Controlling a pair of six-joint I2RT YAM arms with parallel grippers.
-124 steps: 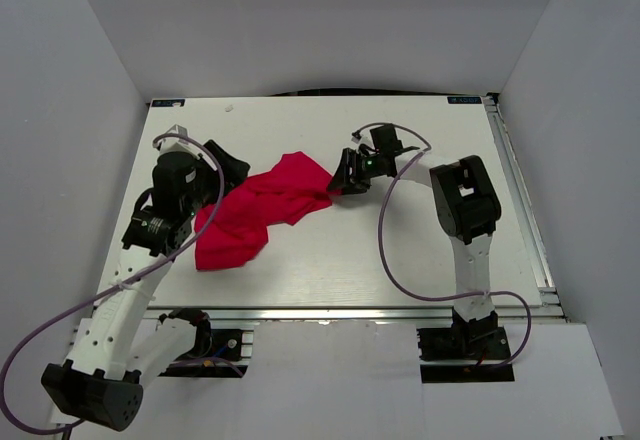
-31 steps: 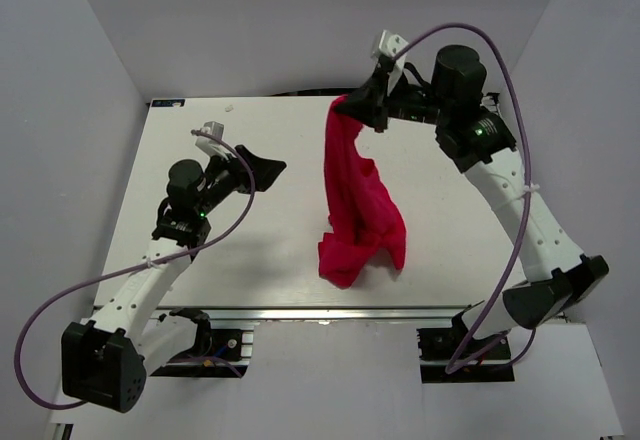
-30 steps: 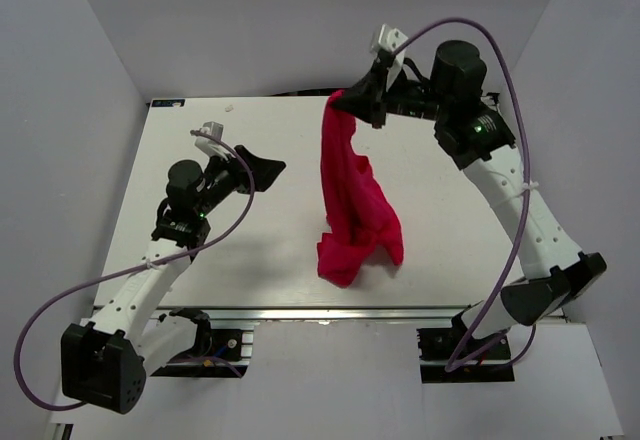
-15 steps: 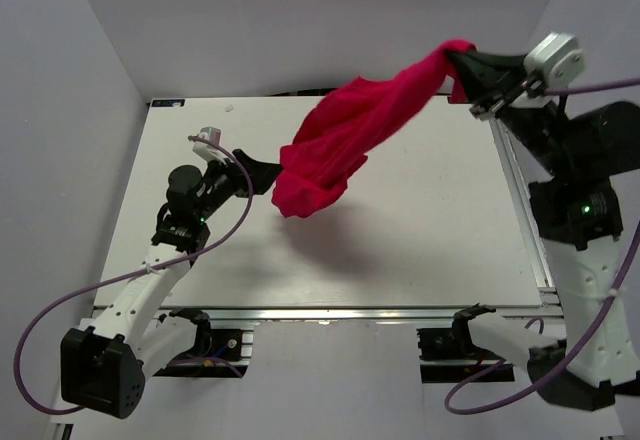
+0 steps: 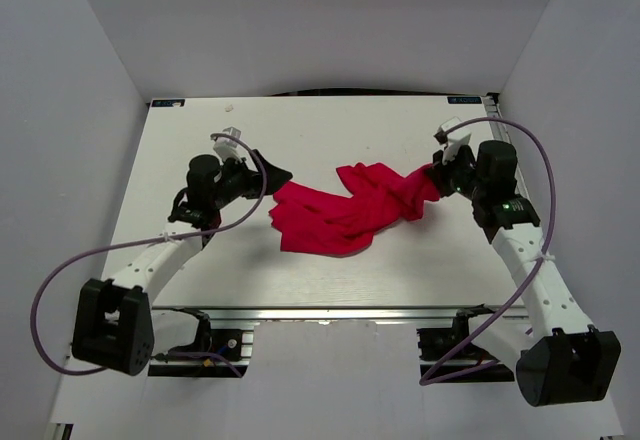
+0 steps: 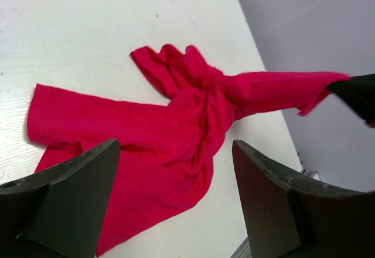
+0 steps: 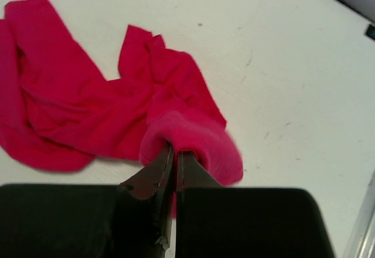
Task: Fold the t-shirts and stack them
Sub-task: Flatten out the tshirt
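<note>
One red t-shirt, crumpled, lying mid-table.
We record the t-shirt (image 5: 335, 218) lying bunched on the table (image 5: 400, 265). Its right end is pinched tight in the right gripper (image 5: 437, 174), and the left gripper (image 5: 274, 173) stands wide and empty just left of it. We judge the cloth light and limp, best taken at a hem corner or shoulder.

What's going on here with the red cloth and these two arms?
Two robot arms are working on a red t-shirt. The right gripper is clamped on one end of it, while the rest lies crumpled on the white table, not yet folded. The left gripper is open beside the shirt's other side, holding nothing.
</note>
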